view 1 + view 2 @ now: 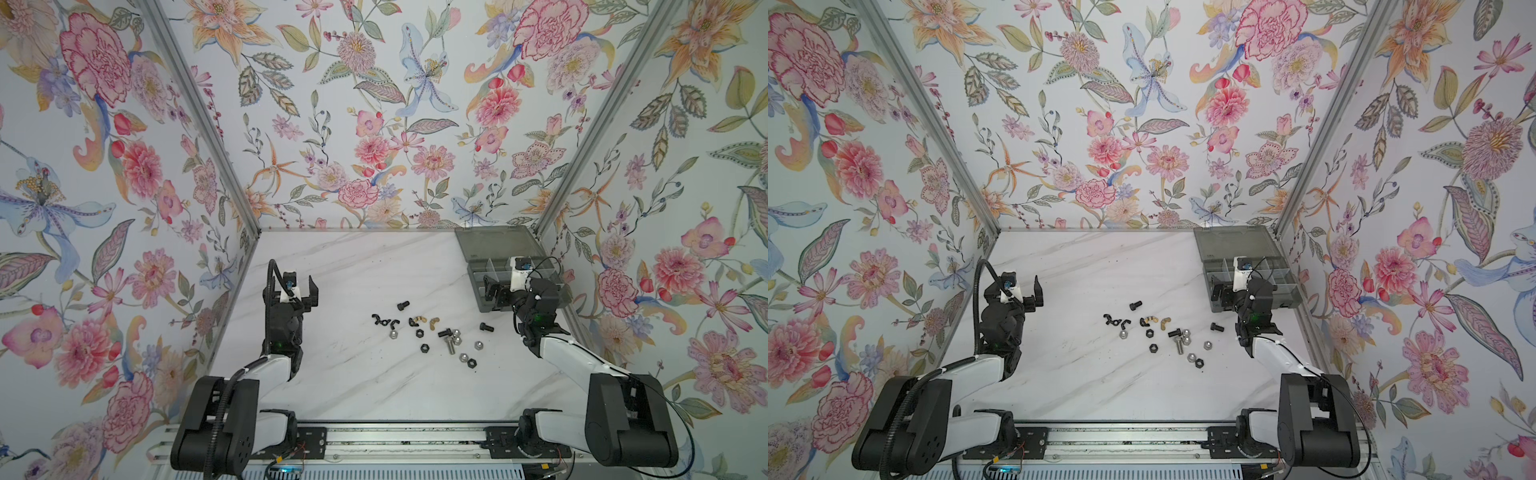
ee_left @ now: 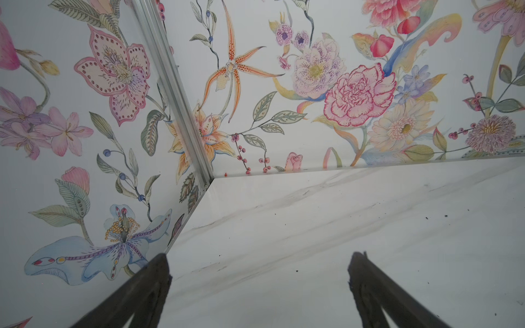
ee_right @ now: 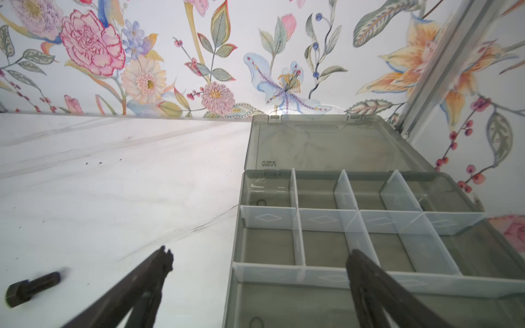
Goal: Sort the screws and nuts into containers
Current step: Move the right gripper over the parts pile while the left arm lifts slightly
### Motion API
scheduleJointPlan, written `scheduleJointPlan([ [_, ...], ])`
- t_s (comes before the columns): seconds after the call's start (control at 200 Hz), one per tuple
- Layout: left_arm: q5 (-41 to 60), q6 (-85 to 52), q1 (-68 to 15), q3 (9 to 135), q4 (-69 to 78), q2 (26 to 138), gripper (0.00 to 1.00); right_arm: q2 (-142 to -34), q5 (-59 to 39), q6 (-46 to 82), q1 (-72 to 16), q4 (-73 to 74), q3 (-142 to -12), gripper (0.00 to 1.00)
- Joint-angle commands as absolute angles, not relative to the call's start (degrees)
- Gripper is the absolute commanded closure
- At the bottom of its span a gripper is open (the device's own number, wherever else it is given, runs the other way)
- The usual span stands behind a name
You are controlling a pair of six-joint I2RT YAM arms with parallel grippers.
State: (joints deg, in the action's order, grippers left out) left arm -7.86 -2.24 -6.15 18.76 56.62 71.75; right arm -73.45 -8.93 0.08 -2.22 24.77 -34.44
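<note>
Left arm: elbow bent, forearm upright, left gripper (image 1: 301, 291) raised over the table's (image 1: 353, 386) left side, well apart from the hardware. Your left wrist view shows its jaws spread wide with nothing between them (image 2: 260, 259), aimed at the far-left corner.

Right arm: reached forward to the near-left corner of the organiser box (image 1: 490, 266). You see the right gripper (image 3: 260, 255) wide open and empty, with one finger over bare table and the other over the cells.

Screws (image 1: 403, 305) and nuts (image 1: 424, 347): scattered mid-table between the arms, none gripped, in both top views.

Close-up items: the right wrist view gives you the clear dividers (image 3: 270, 217), the lid (image 3: 326, 142) lying flat and open, and a blurred black screw (image 3: 32, 286) beside the box. A small dark ring (image 3: 261, 202) sits in one cell; you cannot tell what it is.
</note>
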Motion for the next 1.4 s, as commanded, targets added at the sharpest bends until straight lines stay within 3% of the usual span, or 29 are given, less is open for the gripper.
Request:
scheduleJointPlan([
  [0.0, -4.51, -7.19, -7.35, 21.07, 50.42, 69.65, 0.01, -72.88, -12.23, 1.45, -5.49, 5.88, -40.30, 0.00],
  [0.21, 0.66, -16.75, -8.57, 23.18, 43.97, 68.67, 0.01, -76.38, -15.23, 1.75, -14.88, -8.39, -49.33, 0.01],
  [0.6, 15.69, -27.64, -8.55, 29.34, 34.39, 74.06, 0.01, -83.65, -22.24, 2.51, -27.12, -8.37, -57.13, 0.06],
  [1.041, 22.09, -31.26, -8.44, 32.52, 29.03, 77.78, 0.00, -97.75, -13.80, 2.11, -38.51, -14.77, -71.07, 0.11],
  [1.396, 23.00, -32.45, -8.35, 32.87, 27.86, 77.96, 0.01, -101.77, -6.64, 4.57, -39.30, -16.73, -73.68, 0.13],
])
